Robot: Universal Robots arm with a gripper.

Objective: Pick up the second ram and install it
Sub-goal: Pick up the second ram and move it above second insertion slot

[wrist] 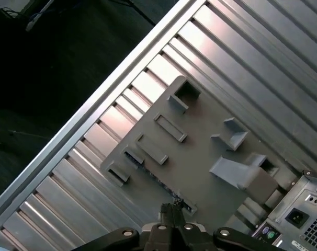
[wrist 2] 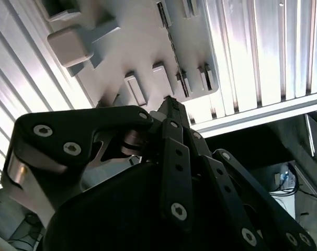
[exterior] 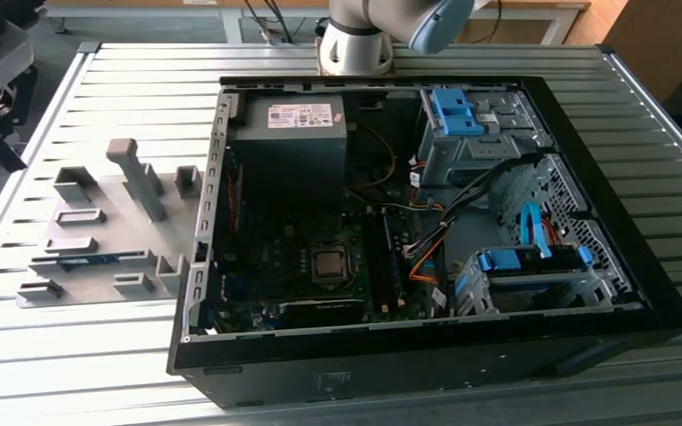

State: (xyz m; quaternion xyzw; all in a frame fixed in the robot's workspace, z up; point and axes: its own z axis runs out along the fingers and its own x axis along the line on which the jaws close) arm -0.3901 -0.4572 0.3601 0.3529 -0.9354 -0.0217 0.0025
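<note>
The second ram point(exterior: 95, 259) stands on edge in a slot of the grey fixture plate point(exterior: 104, 235), left of the computer case in the exterior view; only a thin blue strip of it shows. In both wrist views the ram point(wrist: 153, 175) point(wrist 2: 172, 44) is a thin dark line across the plate. My gripper point(wrist: 174, 208) point(wrist 2: 172, 104) hangs well above the fixture, over one end of the ram's slot. Its dark fingers meet at the tips, shut, with nothing between them.
An open black computer case point(exterior: 578, 222) lies on the slatted metal table point(exterior: 139, 80), with motherboard point(exterior: 317, 266), power supply point(exterior: 288, 133) and blue drive brackets point(exterior: 531, 259) inside. Grey blocks point(exterior: 139, 177) rise from the fixture plate. The arm's base point(exterior: 359, 44) stands behind the case.
</note>
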